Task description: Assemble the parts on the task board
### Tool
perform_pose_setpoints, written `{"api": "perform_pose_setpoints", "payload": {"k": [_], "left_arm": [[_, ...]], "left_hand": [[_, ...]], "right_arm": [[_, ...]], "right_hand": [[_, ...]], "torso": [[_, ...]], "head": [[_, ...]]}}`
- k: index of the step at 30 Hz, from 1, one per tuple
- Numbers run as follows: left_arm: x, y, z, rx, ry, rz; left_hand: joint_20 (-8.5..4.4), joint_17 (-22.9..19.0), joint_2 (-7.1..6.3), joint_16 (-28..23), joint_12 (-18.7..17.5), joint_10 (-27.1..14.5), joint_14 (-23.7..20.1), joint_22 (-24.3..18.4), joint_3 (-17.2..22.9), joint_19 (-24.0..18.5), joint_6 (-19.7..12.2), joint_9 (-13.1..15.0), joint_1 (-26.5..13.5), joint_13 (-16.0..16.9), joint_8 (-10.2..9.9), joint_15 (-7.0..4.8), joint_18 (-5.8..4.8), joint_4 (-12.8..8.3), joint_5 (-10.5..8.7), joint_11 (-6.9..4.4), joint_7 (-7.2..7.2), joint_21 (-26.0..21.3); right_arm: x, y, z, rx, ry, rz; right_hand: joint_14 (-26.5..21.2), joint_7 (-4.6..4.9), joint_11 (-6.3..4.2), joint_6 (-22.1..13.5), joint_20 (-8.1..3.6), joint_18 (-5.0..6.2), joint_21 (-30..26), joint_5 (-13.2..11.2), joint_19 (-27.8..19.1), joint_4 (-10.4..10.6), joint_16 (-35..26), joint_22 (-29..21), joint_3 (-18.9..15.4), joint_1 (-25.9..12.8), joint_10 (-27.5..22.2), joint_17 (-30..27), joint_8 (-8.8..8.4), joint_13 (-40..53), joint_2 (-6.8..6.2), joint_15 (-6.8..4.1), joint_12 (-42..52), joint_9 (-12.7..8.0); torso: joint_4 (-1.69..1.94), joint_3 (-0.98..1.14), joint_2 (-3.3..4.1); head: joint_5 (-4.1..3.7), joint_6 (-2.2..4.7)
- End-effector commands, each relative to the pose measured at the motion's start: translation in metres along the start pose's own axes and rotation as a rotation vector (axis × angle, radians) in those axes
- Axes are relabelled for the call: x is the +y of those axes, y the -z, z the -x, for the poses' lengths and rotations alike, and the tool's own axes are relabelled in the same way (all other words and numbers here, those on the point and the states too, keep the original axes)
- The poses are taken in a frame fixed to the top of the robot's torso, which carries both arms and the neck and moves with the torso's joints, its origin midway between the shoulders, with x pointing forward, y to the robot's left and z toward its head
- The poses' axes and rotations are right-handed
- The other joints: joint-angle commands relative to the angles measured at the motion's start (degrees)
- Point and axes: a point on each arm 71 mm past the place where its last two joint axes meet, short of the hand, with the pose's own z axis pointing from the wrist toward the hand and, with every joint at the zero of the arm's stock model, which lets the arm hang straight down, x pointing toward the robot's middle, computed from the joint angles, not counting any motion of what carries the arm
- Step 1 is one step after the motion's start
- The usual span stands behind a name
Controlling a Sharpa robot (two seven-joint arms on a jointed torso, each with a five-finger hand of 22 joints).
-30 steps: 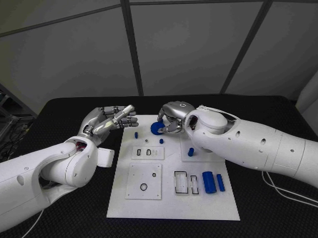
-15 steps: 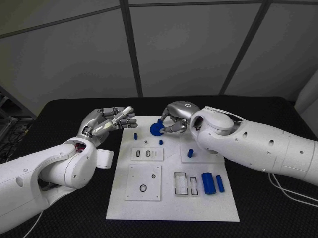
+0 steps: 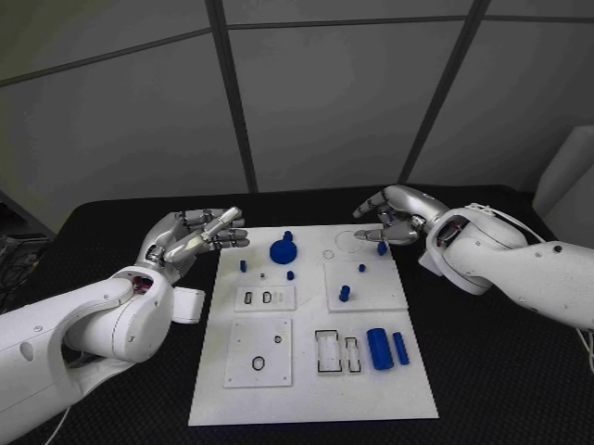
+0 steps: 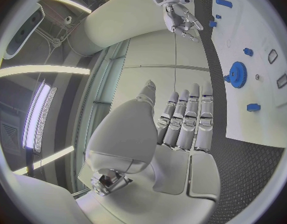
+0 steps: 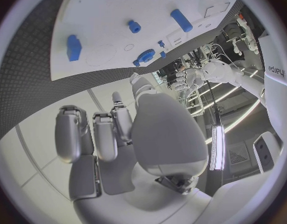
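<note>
Gear (image 3: 284,250) sits blue and flat at the task board's (image 3: 310,389) far end, between my hands. Both are empty: right hand (image 3: 393,218) fingers loosely spread above the far right corner, left hand (image 3: 196,234) fingers apart beside the left edge. Looks like light, rigid plastic; I'd take it by the toothed rim. Small pegs (image 3: 259,273) crowd just beside it, cylinders (image 3: 380,349) side by side nearer me.
</note>
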Motion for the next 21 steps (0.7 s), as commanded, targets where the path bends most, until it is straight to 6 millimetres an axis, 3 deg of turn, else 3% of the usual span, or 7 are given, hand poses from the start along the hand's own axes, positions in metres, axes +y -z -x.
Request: {"api": "perform_pose_setpoints", "payload": {"k": [1,2,4,9,14,17,21], "left_arm": [[-0.001,-0.001,-0.002,0.017,0.002,-0.010],[-0.001,-0.001,-0.002,0.017,0.002,-0.010],[0.000,-0.002,-0.002,0.017,0.002,-0.010],[0.001,-0.004,-0.003,0.017,0.003,-0.008],[0.002,-0.004,-0.003,0.015,0.003,-0.007],[0.003,-0.005,-0.002,0.013,0.002,-0.004],[0.004,-0.005,-0.003,0.016,0.004,-0.002]], "left_hand": [[0.18,0.1,0.14,-0.2,-0.3,-0.3,0.1,-0.1,-0.1,0.4,0.0,0.0,0.1,-0.1,-0.3,0.04,-0.62,-0.3,-0.10,0.12,0.29,-0.2],[0.18,0.1,0.14,-0.2,-0.3,-0.3,0.1,-0.1,-0.1,0.4,0.0,0.0,0.1,-0.1,-0.3,0.04,-0.62,-0.3,-0.10,0.12,0.29,-0.2],[0.18,0.1,0.14,-0.2,-0.3,-0.3,0.1,-0.1,-0.1,0.4,0.0,0.0,0.1,-0.1,-0.3,0.04,-0.62,-0.3,-0.10,0.12,0.29,-0.2],[0.17,0.1,0.17,-0.3,-0.3,-0.2,0.1,-0.1,-0.1,0.4,0.1,0.0,0.2,-0.1,-0.3,0.03,-0.61,-0.4,-0.10,0.09,0.25,-0.2],[0.17,0.1,0.17,-0.3,-0.3,-0.2,0.1,-0.1,-0.1,0.4,0.1,0.0,0.2,-0.1,-0.3,0.03,-0.61,-0.4,-0.10,0.09,0.25,-0.2],[0.17,0.1,0.18,-0.3,-0.3,-0.1,0.2,-0.1,-0.1,0.4,0.1,0.0,0.2,-0.1,-0.3,0.03,-0.61,-0.4,-0.10,0.09,0.24,-0.2],[0.17,0.1,0.18,-0.3,-0.3,-0.1,0.2,-0.1,-0.1,0.4,0.1,0.0,0.2,-0.1,-0.3,0.03,-0.61,-0.5,-0.10,0.09,0.24,-0.2]], "right_arm": [[-0.007,0.004,0.005,-0.003,-0.107,0.028],[-0.013,0.006,0.007,-0.002,-0.106,0.018],[-0.022,0.008,0.010,0.000,-0.103,0.001],[-0.045,0.013,0.010,0.033,-0.079,-0.042],[-0.054,0.017,0.006,0.068,-0.061,-0.061],[-0.057,0.017,0.002,0.089,-0.046,-0.072],[-0.060,0.018,-0.002,0.114,-0.039,-0.083]], "right_hand": [[4.4,-0.33,-0.13,-0.1,-0.19,0.29,-0.3,0.5,-0.3,-0.4,-0.4,0.9,-0.1,0.8,-0.3,8.2,-0.27,1.5,-0.09,-0.28,-0.2,0.0],[4.4,-0.32,-0.13,-0.1,-0.22,0.29,-0.3,0.6,-0.3,-0.5,-0.3,0.9,-0.2,1.0,-0.3,8.3,-0.33,1.5,-0.13,-0.30,-0.2,0.0],[4.4,-0.29,-0.12,-0.3,-0.24,0.29,-0.3,0.7,-0.3,-0.6,-0.3,1.0,-0.3,1.1,-0.3,8.4,-0.43,1.5,-0.17,-0.30,-0.3,-0.1],[4.5,-0.16,-0.05,-0.4,-0.26,0.24,-0.2,0.8,-0.2,-0.8,-0.1,1.2,-0.4,1.2,-0.3,8.8,-0.52,1.5,-0.19,-0.28,-0.2,-0.1],[4.6,-0.11,-0.01,-0.5,-0.26,0.23,-0.2,0.9,-0.2,-0.8,-0.1,1.2,-0.5,1.3,-0.3,8.9,-0.58,1.5,-0.24,-0.26,-0.2,-0.1],[4.6,-0.06,0.06,-0.5,-0.24,0.18,-0.1,0.7,0.0,-0.8,0.0,1.4,-0.8,1.1,-0.1,9.1,-0.61,1.7,-0.28,-0.20,0.0,-0.1],[4.6,-0.05,0.07,-0.5,-0.24,0.17,-0.1,0.7,0.0,-0.8,0.0,1.4,-0.8,1.1,-0.1,9.2,-0.61,1.7,-0.28,-0.20,0.0,-0.1]], "torso": [[-0.30,0.31,-0.05],[-0.32,0.40,-0.04],[-0.29,0.36,0.00],[-0.04,0.08,0.01],[-0.14,0.10,-0.01],[-0.30,0.16,0.01],[-0.09,0.03,-0.05]], "head": [[-0.59,0.19],[-0.69,0.35],[-0.90,0.37],[-1.24,0.11],[-1.11,-0.21],[-1.09,0.03],[-1.02,-0.13]]}}
